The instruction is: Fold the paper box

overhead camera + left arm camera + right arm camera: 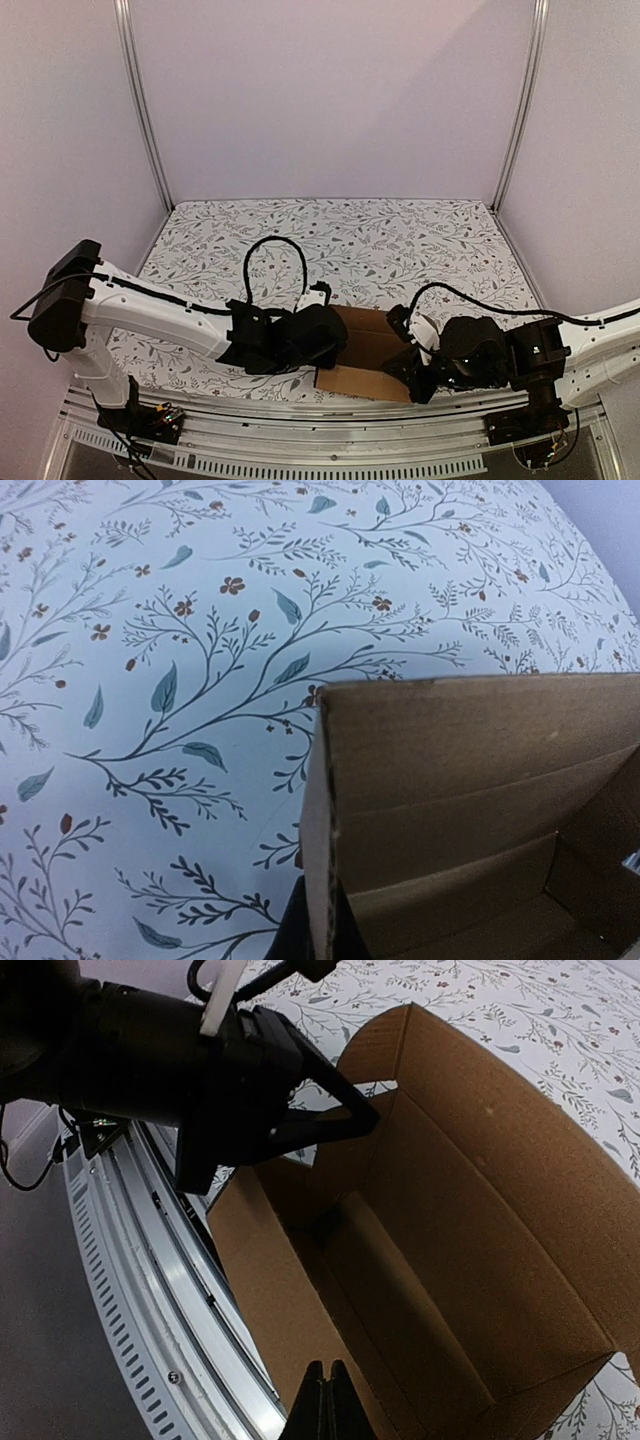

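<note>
The paper box [368, 352] is brown cardboard, partly set up, lying near the table's front edge between both arms. In the right wrist view the paper box [470, 1230] shows an upright back wall, a side wall and a flat front flap. My left gripper [335, 340] is shut on the box's left side wall; the wall's edge [320, 860] runs up between its fingers. It also shows in the right wrist view [345, 1120]. My right gripper [328, 1395] is shut, fingertips pressed together over the flat front flap, at the box's right end [410, 372].
The table has a floral cloth [400, 240]. A metal rail [150, 1300] runs along the near table edge, just beside the box's front flap. Cables loop above both wrists [275, 250]. White walls enclose the back and sides.
</note>
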Robot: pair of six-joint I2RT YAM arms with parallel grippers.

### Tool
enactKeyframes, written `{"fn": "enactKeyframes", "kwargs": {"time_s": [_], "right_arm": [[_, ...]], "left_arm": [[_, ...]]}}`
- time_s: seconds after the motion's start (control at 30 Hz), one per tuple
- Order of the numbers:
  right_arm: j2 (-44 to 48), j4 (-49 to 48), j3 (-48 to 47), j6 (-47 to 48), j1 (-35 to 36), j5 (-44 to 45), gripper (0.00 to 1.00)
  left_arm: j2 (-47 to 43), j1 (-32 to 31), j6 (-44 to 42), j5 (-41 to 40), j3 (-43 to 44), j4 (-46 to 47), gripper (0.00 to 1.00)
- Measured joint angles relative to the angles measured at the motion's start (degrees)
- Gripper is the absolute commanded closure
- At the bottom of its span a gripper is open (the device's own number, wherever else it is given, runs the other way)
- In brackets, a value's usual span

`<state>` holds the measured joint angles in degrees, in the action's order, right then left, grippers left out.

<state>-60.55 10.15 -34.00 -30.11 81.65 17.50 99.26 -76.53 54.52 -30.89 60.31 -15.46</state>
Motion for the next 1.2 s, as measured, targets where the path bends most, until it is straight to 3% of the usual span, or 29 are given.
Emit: {"fn": "enactKeyframes", "kwargs": {"time_s": [0.43, 0.93, 1.2], "right_arm": [[-7.91, -1.6, 0.35, -0.07, -1.11, -10.34, 1.0], [-11.02, -5.73, -0.28, -3.13, -7.06, -13.62, 1.0], [-13.05, -5.68, -1.79, -3.21, -8.79, -14.19, 1.0]], "left_arm": [[1.09, 0.0, 0.17, -0.28, 1.62, -1.62, 1.0], [1.16, 0.0, -0.87, -1.66, 1.79, -3.02, 1.0], [1.05, 0.04, -3.76, -2.1, 1.86, -4.02, 0.74]]}}
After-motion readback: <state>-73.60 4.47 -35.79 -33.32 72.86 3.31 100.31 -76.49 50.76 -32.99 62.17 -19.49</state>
